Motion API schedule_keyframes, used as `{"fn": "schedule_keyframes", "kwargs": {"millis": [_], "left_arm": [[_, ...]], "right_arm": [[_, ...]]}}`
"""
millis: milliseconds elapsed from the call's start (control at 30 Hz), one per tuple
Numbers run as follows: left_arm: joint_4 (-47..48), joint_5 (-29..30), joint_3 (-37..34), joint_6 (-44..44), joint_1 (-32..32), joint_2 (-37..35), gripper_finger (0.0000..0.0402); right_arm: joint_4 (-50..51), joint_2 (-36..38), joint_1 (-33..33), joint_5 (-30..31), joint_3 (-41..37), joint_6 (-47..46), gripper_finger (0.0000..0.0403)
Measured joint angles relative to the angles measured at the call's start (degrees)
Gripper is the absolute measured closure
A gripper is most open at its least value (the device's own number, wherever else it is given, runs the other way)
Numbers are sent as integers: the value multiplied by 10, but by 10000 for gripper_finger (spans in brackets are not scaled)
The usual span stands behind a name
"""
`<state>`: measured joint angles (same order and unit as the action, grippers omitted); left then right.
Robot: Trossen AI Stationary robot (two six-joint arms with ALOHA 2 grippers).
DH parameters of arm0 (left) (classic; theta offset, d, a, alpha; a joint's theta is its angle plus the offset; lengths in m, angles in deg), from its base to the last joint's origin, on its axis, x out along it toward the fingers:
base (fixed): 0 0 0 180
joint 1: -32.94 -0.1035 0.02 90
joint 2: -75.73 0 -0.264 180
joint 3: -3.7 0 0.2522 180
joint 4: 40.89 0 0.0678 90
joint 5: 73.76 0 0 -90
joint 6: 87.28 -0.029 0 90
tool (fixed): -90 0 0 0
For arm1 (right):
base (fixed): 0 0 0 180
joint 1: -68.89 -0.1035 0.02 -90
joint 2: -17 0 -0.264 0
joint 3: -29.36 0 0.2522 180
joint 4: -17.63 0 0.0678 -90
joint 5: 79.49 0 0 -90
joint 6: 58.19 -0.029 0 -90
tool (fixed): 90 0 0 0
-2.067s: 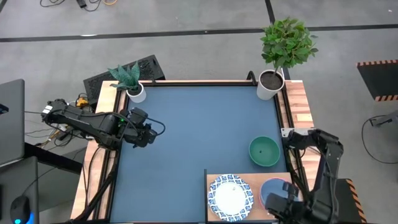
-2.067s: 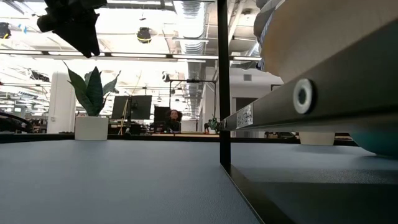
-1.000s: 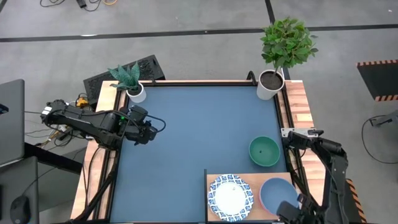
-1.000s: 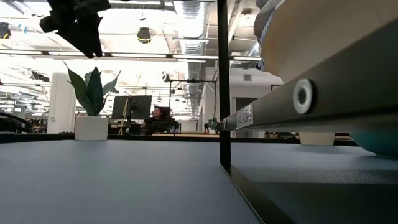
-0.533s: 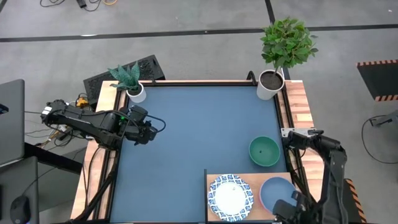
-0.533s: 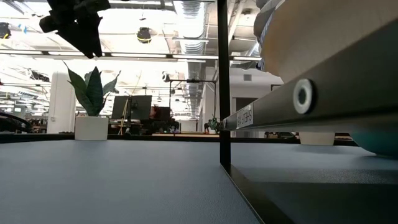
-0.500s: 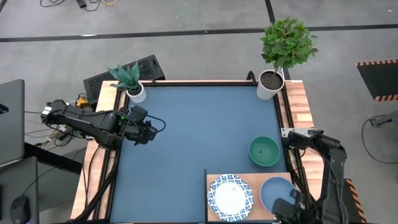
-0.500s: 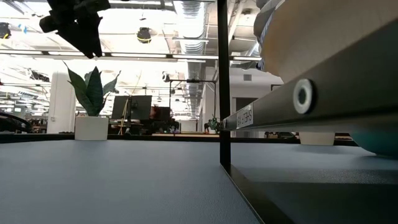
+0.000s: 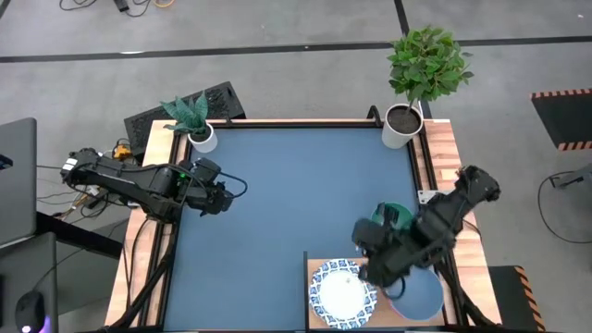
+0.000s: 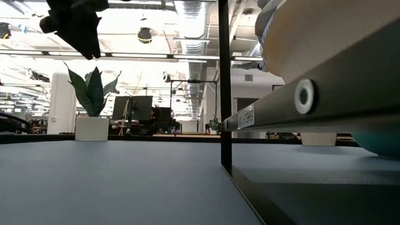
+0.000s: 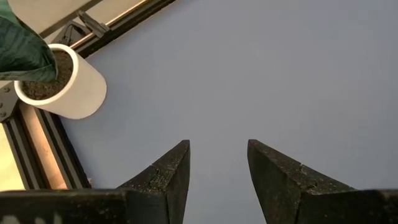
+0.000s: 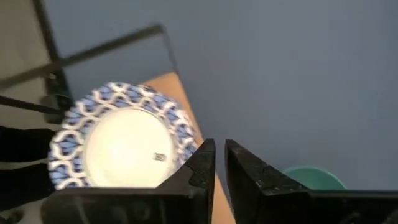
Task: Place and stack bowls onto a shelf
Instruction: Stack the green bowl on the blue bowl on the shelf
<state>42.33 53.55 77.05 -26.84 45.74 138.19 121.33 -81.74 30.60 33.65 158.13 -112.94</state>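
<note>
A white bowl with a blue patterned rim point(image 9: 341, 294) sits on the wooden shelf point(image 9: 315, 266) at the near right. Beside it on the shelf is a blue bowl point(image 9: 421, 298), partly under my right arm. A green bowl point(image 9: 392, 215) rests on the blue tabletop just beyond the shelf. My right gripper point(image 9: 363, 248) hovers empty above the shelf's far edge, between the green bowl point(image 12: 314, 176) and the white bowl point(image 12: 118, 146), with its fingers almost together point(image 12: 219, 155). My left gripper point(image 9: 231, 191) is open and empty point(image 11: 217, 149) above the table's left side.
A white pot with a leafy plant point(image 9: 403, 123) stands at the far right corner. A smaller potted plant point(image 9: 201, 137) stands at the far left corner and shows in the left wrist view point(image 11: 59, 84). The shelf's dark frame post point(image 10: 224, 81) stands in the low view.
My right arm has swung from beyond the shelf's near right corner up and toward the table's far left. It now reaches over the blue bowl and the shelf's far edge, and covers part of the green bowl. The bowls have kept their places.
</note>
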Motion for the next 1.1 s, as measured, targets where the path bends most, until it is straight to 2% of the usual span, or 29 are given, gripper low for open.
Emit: {"fn": "schedule_keyframes", "kwargs": {"millis": [100, 267, 400, 500, 633, 900, 1100], "left_arm": [[0, -7, 0, 0, 0, 0, 255], [-14, -15, 0, -24, 0, 0, 255], [-29, -16, 0, -29, 0, 0, 255], [-37, -16, 0, -38, 0, 0, 255], [-35, -16, 0, -38, 0, 0, 255], [-36, -16, 0, -23, 0, 0, 255], [-36, -15, 0, -20, 0, 0, 255]], "right_arm": [[0, 45, 27, -24, -70, -27, 330], [-2, 161, 55, -98, -250, -146, 302], [-73, 223, 53, -137, -382, -208, 264], [-130, 239, 55, -156, -453, -220, 235], [-175, 224, 66, -159, -515, -217, 216], [-284, 207, 103, -160, -587, -168, 219], [-298, 207, 120, -160, -628, -163, 220]]}}
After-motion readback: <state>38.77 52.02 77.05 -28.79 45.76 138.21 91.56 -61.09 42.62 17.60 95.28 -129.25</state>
